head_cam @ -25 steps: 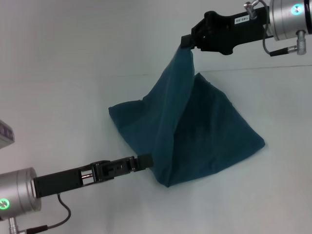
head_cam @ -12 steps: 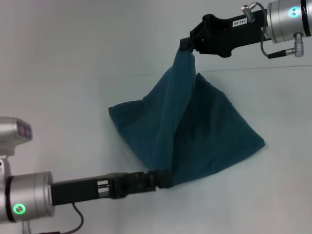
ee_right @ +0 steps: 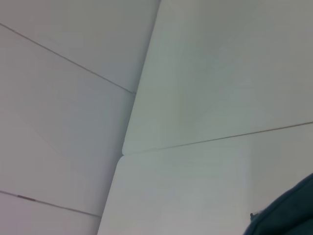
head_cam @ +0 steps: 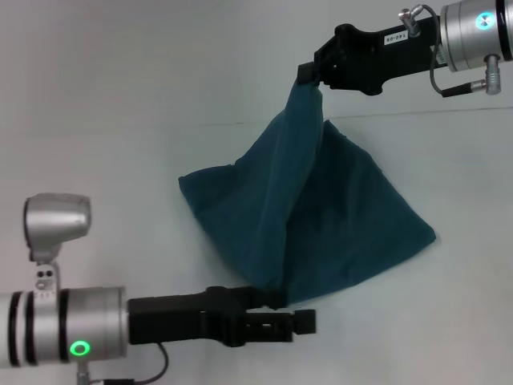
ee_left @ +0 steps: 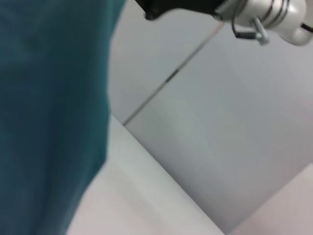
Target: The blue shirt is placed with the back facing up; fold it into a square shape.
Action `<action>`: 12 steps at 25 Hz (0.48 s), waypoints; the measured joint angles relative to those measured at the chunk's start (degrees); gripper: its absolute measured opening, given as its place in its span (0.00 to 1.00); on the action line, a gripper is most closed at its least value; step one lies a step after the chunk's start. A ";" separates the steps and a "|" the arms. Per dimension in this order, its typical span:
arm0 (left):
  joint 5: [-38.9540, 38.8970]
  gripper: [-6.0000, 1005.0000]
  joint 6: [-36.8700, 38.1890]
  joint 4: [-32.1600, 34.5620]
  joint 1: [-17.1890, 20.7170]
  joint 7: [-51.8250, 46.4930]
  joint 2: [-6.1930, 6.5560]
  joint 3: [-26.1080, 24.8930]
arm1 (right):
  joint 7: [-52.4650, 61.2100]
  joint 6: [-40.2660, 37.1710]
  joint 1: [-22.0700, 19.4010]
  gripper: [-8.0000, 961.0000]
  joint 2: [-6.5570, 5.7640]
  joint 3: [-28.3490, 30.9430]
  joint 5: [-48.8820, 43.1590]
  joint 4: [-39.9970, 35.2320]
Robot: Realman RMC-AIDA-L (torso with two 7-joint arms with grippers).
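While the right gripper [head_cam: 307, 74] stayed raised at the far side of the table [head_cam: 120, 160], its fingers were closed on a pinch of the blue shirt [head_cam: 321, 216], and the cloth hung down from that pinch in a narrow column that widened into a tent shape. The lower part of the shirt lay on the table surface below and on the near side of this gripper, spreading to a corner on its left side and a broader corner on its right.

The left gripper [head_cam: 280, 309] was low at the near edge of the garment, directly under the bottom point of the draped cloth. Its tip met the hem there, but its fingers were parted, not clamped on fabric. In the left wrist view the shirt [ee_left: 49, 112] filled one side of the picture close to the camera, with the right arm visible beyond it. In the right wrist view only a small dark corner of the shirt [ee_right: 288, 213] showed at the edge, against table and wall panels.

No containers were present in any view.

Compared with one second earlier, the left gripper had shifted from the left side of the hem to its lowest near point, and its arm had rolled so that the wrist housing came into view. The right gripper's position and the raised fold were essentially unchanged.
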 joint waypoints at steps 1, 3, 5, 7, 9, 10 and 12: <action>-0.64 0.90 -0.04 -0.08 -0.60 -0.35 0.00 1.23 | 0.00 0.08 -0.02 0.05 0.00 0.00 -0.02 0.00; -1.81 0.90 -0.18 -0.43 -1.54 -1.15 -0.01 2.71 | 0.00 0.12 -0.02 0.05 0.00 0.00 -0.02 0.00; -3.58 0.90 -0.79 -1.23 -2.86 -2.81 -0.01 4.39 | 0.00 0.14 -0.01 0.05 0.01 0.00 -0.02 0.00; -5.05 0.90 -2.49 -2.10 -3.88 -5.50 -0.01 5.98 | 0.00 0.14 0.02 0.05 0.01 0.00 -0.02 -0.01; -6.56 0.90 -5.40 -3.06 -5.10 -9.90 -0.01 7.71 | 0.00 0.15 0.03 0.05 0.01 0.00 -0.02 -0.01; -7.39 0.90 -6.95 -3.57 -5.61 -12.23 -0.01 8.53 | 0.00 0.15 0.06 0.05 0.02 -0.01 -0.02 -0.02; -9.32 0.90 -9.91 -4.62 -6.69 -16.51 -0.01 10.31 | -0.02 0.14 0.15 0.05 0.07 -0.05 -0.01 -0.01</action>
